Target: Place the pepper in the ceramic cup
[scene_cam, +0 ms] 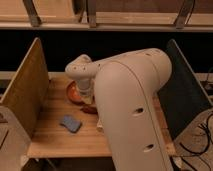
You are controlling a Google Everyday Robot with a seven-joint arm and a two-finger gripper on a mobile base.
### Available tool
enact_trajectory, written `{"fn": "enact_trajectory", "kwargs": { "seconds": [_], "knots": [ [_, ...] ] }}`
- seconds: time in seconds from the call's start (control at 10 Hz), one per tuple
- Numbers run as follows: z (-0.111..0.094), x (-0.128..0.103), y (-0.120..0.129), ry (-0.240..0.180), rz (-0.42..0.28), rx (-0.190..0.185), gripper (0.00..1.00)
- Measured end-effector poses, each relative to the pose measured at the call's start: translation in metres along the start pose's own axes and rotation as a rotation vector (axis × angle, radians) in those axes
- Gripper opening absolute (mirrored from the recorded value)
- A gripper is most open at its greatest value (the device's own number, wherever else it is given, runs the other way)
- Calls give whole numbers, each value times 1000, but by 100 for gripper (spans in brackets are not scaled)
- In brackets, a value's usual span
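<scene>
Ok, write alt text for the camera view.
A large white robot arm fills the middle, reaching down to a wooden table, its claw low beside an orange bowl. A dark red pepper and a blue-grey pad lie nearby.

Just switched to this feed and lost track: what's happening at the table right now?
The robot's single white arm reaches over the wooden table, its gripper low beside the wide orange-red bowl. A small dark red piece, apparently the pepper, sits right under it; whether it is held is unclear. A blue-grey pad lies nearer the front. No pale ceramic cup shows; the arm may hide it.
</scene>
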Motion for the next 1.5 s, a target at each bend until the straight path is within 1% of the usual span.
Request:
{"fn": "enact_trajectory", "kwargs": {
  "seconds": [0.1,0.3,0.6,0.9,1.1,1.2,1.5],
  "knots": [
    [4,0,2,-8,1,-5,80],
    [6,0,4,-9,3,-6,80],
    [9,4,4,3,8,-3,80],
    [19,3,6,-1,19,-29,80],
    [31,4,5,7,30,-51,80],
    [33,6,5,12,37,-55,80],
    [33,6,4,10,39,-55,80]
  ]
}}
